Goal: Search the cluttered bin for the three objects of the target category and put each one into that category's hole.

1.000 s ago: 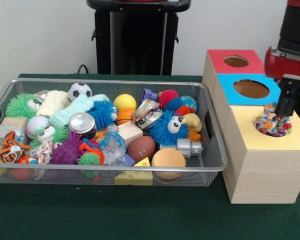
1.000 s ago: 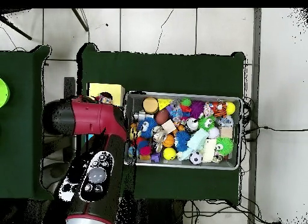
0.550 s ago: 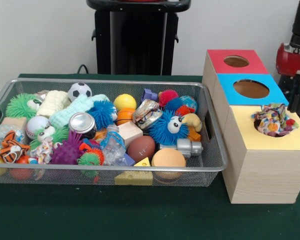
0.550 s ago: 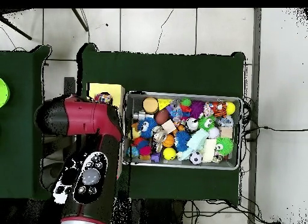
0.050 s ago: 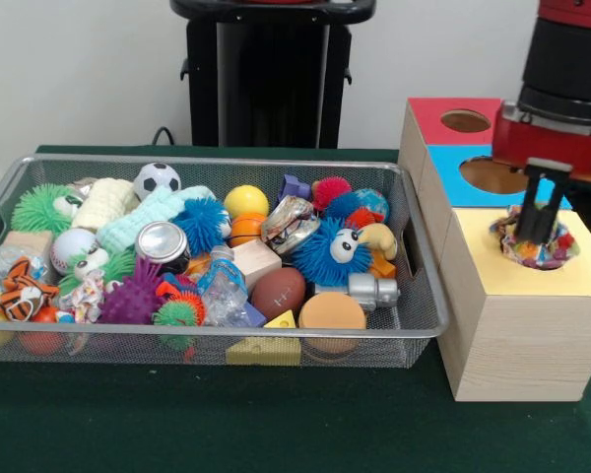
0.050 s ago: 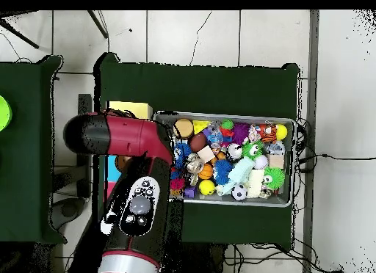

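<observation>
1. While the gripper (image 5: 535, 219) hangs over the yellow box's hole (image 5: 535, 258), its prongs reach into the patterned cloth toy (image 5: 550, 246); whether they pinch it cannot be told.
2. That toy bulges above the hole's rim.
3. Beside the box, the mesh bin (image 5: 422, 315) is crammed.

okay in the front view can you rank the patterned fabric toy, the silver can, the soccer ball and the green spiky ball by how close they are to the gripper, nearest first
1. The patterned fabric toy, sitting in the yellow hole right at the gripper.
2. The silver can, in the bin's left middle.
3. The soccer ball, at the bin's back rim, slightly farther left.
4. The green spiky ball, in the bin's far left corner.
</observation>
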{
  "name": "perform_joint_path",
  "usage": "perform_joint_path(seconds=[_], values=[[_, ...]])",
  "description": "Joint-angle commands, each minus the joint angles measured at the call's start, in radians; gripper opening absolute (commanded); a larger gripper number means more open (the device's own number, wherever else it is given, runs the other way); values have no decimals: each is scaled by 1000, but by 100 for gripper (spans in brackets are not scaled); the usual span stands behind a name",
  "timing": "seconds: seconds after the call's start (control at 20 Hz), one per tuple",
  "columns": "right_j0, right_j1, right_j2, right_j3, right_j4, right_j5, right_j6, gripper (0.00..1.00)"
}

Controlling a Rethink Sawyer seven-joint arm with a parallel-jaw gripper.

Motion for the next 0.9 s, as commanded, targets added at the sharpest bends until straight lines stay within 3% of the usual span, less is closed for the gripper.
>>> perform_joint_path(seconds=[0.05, 0.35, 0.5, 0.9], values=[[-43, 42, 117, 25, -8, -58, 111, 0], [-7, 105, 92, -23, -2, -96, 164, 0], [27, 160, 57, -103, -7, -15, 175, 0], [32, 134, 49, -109, -6, 82, 157, 0]])
